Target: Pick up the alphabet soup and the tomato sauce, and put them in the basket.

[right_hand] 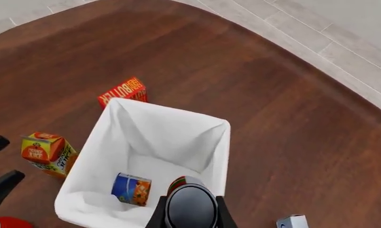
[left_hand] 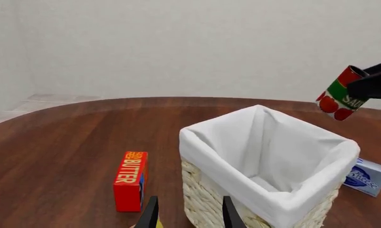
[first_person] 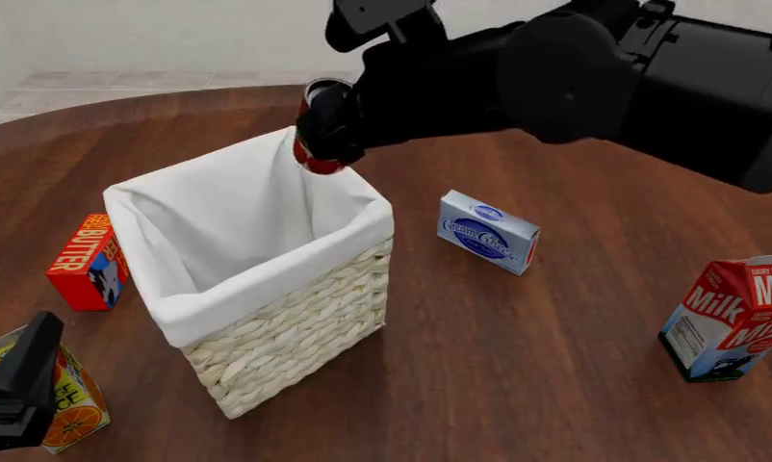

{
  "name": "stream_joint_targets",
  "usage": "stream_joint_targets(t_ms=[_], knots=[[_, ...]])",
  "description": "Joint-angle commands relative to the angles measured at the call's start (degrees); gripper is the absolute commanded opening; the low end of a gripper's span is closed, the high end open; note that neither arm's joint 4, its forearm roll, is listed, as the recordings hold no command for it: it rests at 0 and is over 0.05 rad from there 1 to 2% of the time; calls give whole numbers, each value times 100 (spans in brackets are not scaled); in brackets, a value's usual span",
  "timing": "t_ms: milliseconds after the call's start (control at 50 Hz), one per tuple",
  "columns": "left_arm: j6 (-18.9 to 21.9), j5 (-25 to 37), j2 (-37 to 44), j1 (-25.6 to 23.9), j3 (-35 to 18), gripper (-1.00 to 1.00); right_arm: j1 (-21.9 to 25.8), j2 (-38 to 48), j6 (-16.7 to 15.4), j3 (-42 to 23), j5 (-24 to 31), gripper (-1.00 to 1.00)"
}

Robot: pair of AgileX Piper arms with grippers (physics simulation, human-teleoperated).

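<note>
Basket (first_person: 296, 308) in the middle of the bench (first_person: 553, 385), tall and woven, with white cloth inside. The soup can (right_hand: 131, 189) lies on the bottom of the basket. The right hand (first_person: 320, 123) pinches the small red and green sauce can (left_hand: 340, 93) and holds it in the air above the basket's far rim. The left hand (left_hand: 189, 216) is spread and holds nothing, near the basket's front left side. A butter box (first_person: 86, 262) lies near the bench's left edge.

Two cans: alphabet soup (right_hand: 131, 189), tomato sauce (left_hand: 340, 93). One basket (first_person: 290, 332). Two cartons: milk (first_person: 735, 318), juice (first_person: 67, 399). Two boxes: butter (first_person: 87, 262), cream cheese (first_person: 488, 231).
</note>
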Motion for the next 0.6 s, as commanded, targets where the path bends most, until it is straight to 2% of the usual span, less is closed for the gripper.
stream_joint_targets(t_ms=[20,600], knots=[[-22,8,-4,1,0,100,105,128,119,-37,-69,-100],[-85,-5,-1,-26,4,100,285,452,179,80,-258,-100]])
